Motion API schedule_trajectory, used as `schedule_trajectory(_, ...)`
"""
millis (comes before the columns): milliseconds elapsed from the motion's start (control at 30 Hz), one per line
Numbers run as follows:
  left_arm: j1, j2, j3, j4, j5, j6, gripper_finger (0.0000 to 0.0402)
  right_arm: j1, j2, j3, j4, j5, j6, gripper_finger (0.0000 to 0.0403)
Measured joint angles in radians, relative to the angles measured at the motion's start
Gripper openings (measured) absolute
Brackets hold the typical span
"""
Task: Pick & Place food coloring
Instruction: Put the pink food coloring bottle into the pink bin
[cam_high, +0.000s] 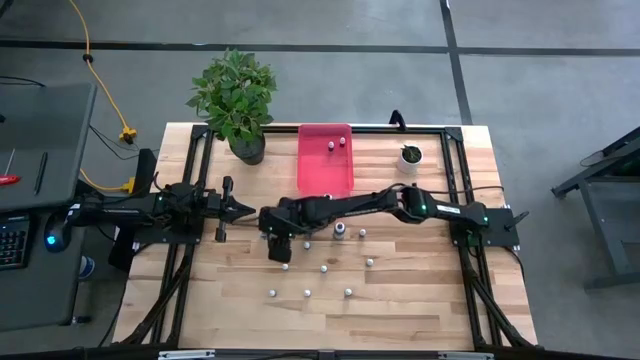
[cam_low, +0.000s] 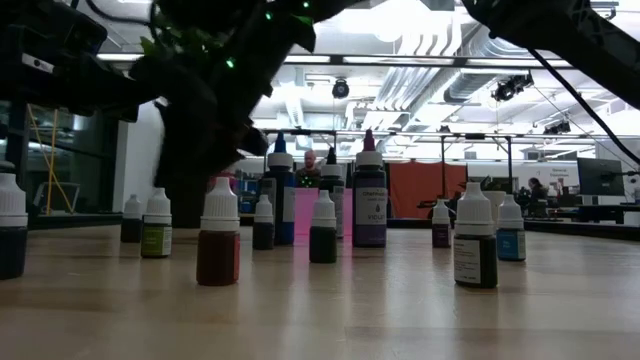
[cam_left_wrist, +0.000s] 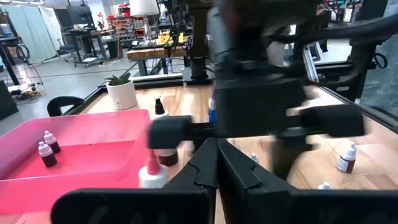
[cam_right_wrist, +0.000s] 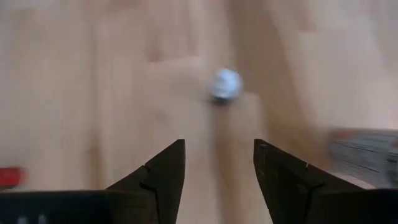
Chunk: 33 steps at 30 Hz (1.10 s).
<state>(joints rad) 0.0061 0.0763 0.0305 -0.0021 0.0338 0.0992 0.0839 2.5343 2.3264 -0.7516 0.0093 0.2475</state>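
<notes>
Only two food coloring bottles are lying in the pink tray so far, while roughly a dozen are still waiting on the wooden table. The right gripper, fingers spread and empty, is hovering over one white-capped bottle; the left gripper, pressed together, is idling nearby. The low view alone is showing the bottles' colors and taller shapes.

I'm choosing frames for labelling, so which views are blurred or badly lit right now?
Right wrist view: the table and the bottle ahead of the open right gripper are smeared. Left wrist view: the right arm up close is blurred, the pink tray sharper. Low view: arms silhouetted against bright ceiling lights, bottles readable. High view: evenly lit.
</notes>
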Motion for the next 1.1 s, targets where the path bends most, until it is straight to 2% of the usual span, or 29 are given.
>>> schedule_trajectory(133,0.000,0.000,0.000,0.000,0.000,0.000,0.0000,0.018,0.001,-0.001,0.109,-0.102,0.027,0.0179)
schedule_trajectory(267,0.000,0.000,0.000,0.000,0.000,0.000,0.0000,0.037,0.003,-0.002,0.125,-0.047,0.007,0.0179)
schedule_trajectory(667,0.000,0.000,0.000,0.000,0.000,0.000,0.0000,0.054,0.000,-0.002,0.121,-0.009,0.051,0.0179)
schedule_trajectory(867,0.000,0.000,0.000,0.000,0.000,0.000,0.0000,0.049,0.000,-0.002,0.204,0.065,0.088,0.0179)
schedule_trajectory(1000,0.000,0.000,0.000,0.000,0.000,0.000,0.0000,0.048,0.002,-0.002,0.225,0.096,0.032,0.0179)
schedule_trajectory(1100,0.000,0.000,0.000,0.000,0.000,0.000,0.0000,0.047,0.002,-0.002,0.143,0.103,-0.027,0.0179)
